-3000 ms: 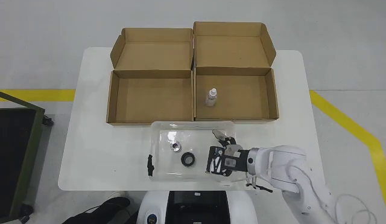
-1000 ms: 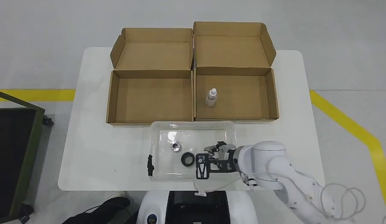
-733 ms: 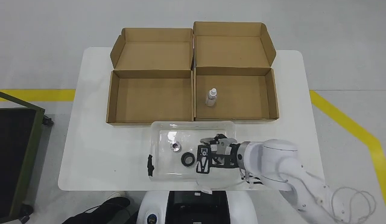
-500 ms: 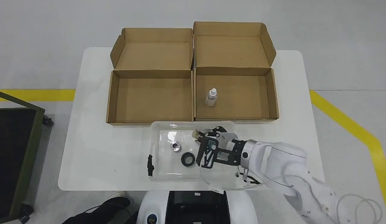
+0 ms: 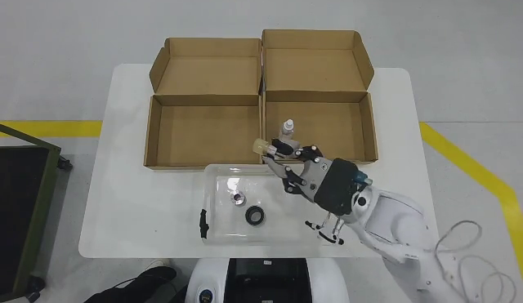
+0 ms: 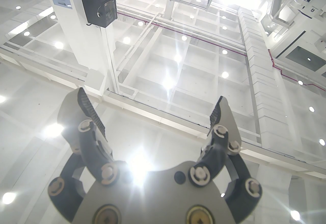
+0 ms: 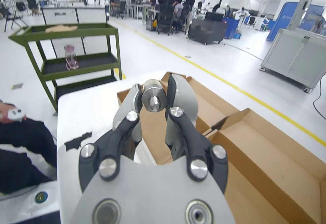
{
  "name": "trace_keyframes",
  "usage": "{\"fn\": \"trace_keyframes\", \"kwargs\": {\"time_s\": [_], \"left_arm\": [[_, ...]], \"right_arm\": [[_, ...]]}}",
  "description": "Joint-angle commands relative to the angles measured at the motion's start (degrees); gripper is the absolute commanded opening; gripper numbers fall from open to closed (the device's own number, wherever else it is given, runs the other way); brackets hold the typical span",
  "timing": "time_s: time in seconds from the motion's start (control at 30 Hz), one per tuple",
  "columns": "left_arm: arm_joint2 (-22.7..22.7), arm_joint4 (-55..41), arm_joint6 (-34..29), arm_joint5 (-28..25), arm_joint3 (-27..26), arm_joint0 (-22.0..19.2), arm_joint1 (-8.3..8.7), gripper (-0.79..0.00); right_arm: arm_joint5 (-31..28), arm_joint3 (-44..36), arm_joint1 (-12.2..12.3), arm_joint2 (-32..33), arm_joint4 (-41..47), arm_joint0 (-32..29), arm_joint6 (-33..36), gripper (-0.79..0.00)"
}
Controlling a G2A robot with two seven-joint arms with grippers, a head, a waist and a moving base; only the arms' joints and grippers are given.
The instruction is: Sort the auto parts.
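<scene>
The right gripper (image 7: pixel 154 95) has risen from the clear tray (image 5: pixel 221 180), clenched across a small metal cylinder (image 7: pixel 152 102); we judge it rigid, dense, perhaps slippery, so hold mid-barrel.

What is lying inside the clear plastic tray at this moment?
A black ring and a small metal part lie inside the clear tray. The right arm covers the tray's far right corner, so anything lying there is hidden.
</scene>
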Motion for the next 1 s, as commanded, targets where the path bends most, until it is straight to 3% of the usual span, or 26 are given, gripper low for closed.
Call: {"fn": "trace_keyframes", "kwargs": {"time_s": [0.0,0.27,0.6,0.97], "left_arm": [[0.00,0.00,0.00,0.00,0.00,0.00,0.00,0.000],[0.00,0.00,0.00,0.00,0.00,0.00,0.00,0.000],[0.00,0.00,0.00,0.00,0.00,0.00,0.00,0.000],[0.00,0.00,0.00,0.00,0.00,0.00,0.00,0.000]], "right_arm": [[-0.96,0.19,-0.13,0.07,2.06,0.39,-1.81,-0.785],[-4.65,-0.27,-0.78,0.23,9.35,2.62,-5.58,-0.785],[-6.01,0.94,-1.41,0.42,10.18,4.12,-7.58,-0.785],[-8.74,5.02,-1.15,2.19,7.23,4.10,0.56,-0.785]]}}
